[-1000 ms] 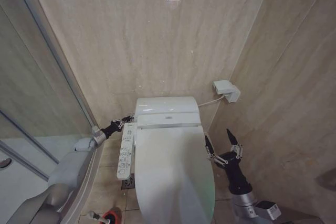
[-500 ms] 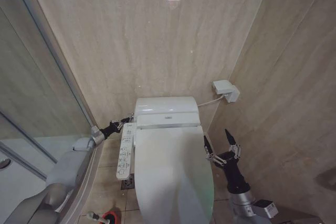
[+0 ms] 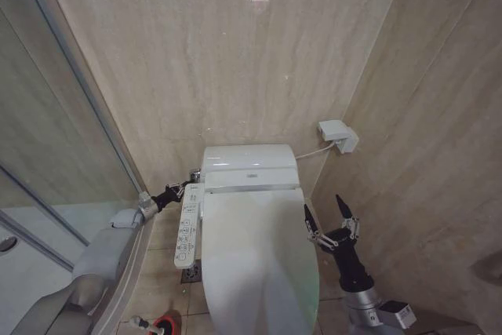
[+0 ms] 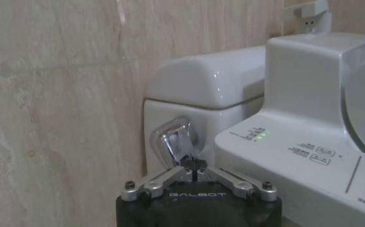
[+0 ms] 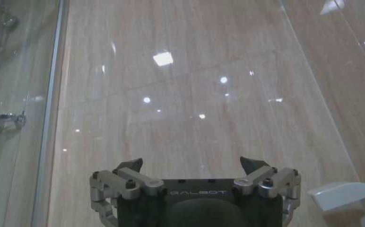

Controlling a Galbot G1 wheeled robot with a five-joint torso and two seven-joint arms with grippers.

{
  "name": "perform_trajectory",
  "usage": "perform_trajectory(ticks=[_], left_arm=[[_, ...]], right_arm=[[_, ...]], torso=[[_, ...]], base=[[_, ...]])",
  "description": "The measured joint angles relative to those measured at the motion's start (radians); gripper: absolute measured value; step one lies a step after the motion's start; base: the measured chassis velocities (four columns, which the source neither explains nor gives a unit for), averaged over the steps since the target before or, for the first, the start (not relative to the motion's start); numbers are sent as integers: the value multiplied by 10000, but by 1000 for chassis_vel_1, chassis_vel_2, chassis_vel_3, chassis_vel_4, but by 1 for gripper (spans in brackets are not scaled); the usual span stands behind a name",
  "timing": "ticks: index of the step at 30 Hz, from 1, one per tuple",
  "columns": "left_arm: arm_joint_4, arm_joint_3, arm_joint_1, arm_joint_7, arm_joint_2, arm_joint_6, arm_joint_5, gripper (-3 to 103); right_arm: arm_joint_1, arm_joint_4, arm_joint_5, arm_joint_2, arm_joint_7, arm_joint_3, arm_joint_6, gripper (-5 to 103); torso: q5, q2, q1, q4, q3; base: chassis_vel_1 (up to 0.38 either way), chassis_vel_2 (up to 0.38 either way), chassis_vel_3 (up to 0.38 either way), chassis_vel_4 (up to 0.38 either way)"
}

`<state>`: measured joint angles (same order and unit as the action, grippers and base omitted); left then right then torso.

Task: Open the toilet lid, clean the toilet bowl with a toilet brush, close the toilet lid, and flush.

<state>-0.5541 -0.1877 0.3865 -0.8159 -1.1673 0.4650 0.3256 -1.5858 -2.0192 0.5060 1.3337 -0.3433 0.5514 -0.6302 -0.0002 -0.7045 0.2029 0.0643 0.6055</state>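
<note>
I see the toilet lid [image 3: 255, 260] down, covering the toilet bowl [image 3: 235, 164] in the corner of the tiled walls. My left gripper [image 3: 187, 185] reaches in beside the tank, past the button panel [image 3: 187, 225]; in the left wrist view its fingers are pinched together with their tips touching the chrome flush lever [image 4: 175, 141]. My right gripper [image 3: 325, 213] hovers spread wide beside the lid's right edge, holding nothing. The toilet brush [image 3: 141, 323] stands in its red holder [image 3: 166, 325] on the floor by the shower glass [image 3: 47, 170].
</note>
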Motion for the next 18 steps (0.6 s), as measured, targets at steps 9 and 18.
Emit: perform_trajectory(ticks=[9, 18], left_arm=[[-107, -8, 13, 32, 4, -11, 20, 0], [-7, -6, -89, 46, -38, -9, 21, 0]], right_arm=[[-1, 12, -18, 25, -23, -7, -5, 100], [-5, 35, -29, 29, -35, -1, -15, 100]], torso=[[2, 1, 0, -4, 0], [3, 1, 0, -3, 0]], base=[[0, 0, 0, 0], [0, 0, 0, 0]])
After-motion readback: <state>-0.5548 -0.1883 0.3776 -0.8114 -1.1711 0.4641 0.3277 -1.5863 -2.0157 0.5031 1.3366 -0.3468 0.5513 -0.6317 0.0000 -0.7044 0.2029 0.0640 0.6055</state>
